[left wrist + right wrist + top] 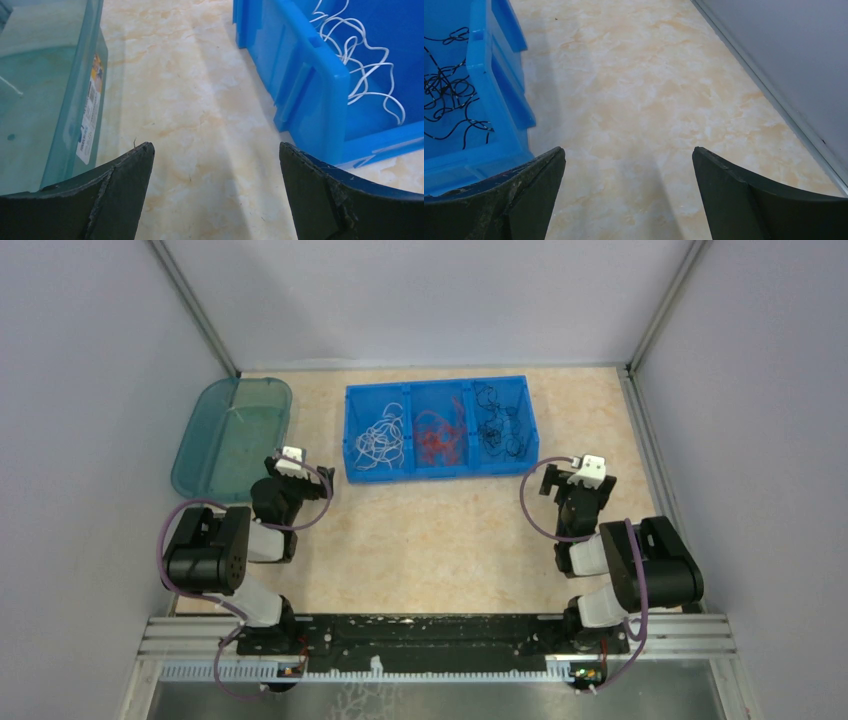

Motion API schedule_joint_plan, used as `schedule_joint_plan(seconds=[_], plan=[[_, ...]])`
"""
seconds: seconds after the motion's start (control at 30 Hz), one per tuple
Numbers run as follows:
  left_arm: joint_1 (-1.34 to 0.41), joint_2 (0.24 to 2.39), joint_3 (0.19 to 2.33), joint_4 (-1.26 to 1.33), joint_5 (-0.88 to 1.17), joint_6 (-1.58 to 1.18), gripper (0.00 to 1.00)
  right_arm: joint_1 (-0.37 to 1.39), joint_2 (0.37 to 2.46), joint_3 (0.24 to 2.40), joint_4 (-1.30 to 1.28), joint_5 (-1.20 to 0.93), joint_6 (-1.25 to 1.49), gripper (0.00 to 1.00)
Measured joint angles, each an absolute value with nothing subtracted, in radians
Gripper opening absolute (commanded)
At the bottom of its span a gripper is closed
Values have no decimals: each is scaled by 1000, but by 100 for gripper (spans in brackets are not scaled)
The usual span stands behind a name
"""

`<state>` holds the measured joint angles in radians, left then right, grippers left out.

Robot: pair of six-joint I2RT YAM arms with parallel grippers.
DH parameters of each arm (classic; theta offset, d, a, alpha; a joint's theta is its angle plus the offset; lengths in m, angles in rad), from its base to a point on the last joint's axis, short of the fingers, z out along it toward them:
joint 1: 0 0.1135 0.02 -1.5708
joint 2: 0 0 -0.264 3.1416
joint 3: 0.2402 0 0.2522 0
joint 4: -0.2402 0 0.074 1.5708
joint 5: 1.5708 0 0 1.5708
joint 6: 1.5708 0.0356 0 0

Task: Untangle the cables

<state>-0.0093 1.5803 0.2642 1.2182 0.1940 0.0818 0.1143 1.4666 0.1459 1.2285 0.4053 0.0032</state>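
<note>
Left claw (215,147) and right claw (628,150), 2 in all, gape empty. 1 bin (437,472) holds 3 thin curly clumps: white cables (380,438), red cables (440,435), black cables (500,420). 1 tray (200,455).

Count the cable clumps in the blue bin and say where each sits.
3: white cables in the left compartment of the blue bin, orange-red cables in the middle, black cables in the right. Single strands are too tangled to count.

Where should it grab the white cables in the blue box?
Likely from straight above, pinching a loose loop at the edge of the white cables. The walls of the blue box block sideways approaches, and the thin strands lie low inside.
</note>
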Motion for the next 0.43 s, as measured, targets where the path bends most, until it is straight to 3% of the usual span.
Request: schedule_joint_plan(seconds=[0.43], plan=[[-10,1580,263,1198,163,87,100,113,1467,146,1226,393,3,99]])
